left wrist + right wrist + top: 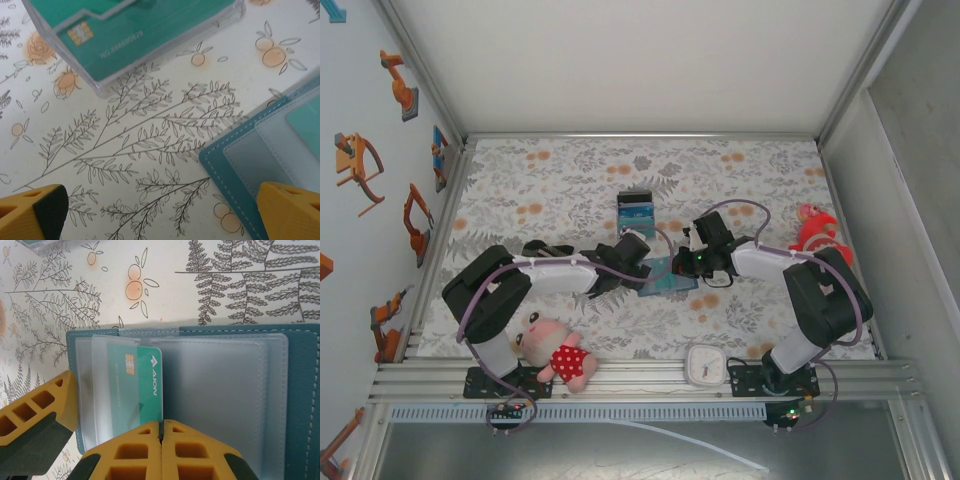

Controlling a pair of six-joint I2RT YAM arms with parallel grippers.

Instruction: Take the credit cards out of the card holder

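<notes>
One credit card (142, 390) ends at the closed right gripper (161, 426).

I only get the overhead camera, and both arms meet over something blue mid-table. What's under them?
Observer: An open card holder. The right wrist view shows a teal card with a gold chip sitting in one of its clear sleeves.
Operator: Is the right arm grabbing that card?
Observer: The right tool is shut, with its tips together at the card's lower edge. I cannot tell whether it pinches anything.
Operator: And the left arm?
Observer: The left tool is wide open, one finger above the card holder's edge and the other above the flowered tablecloth.
</notes>
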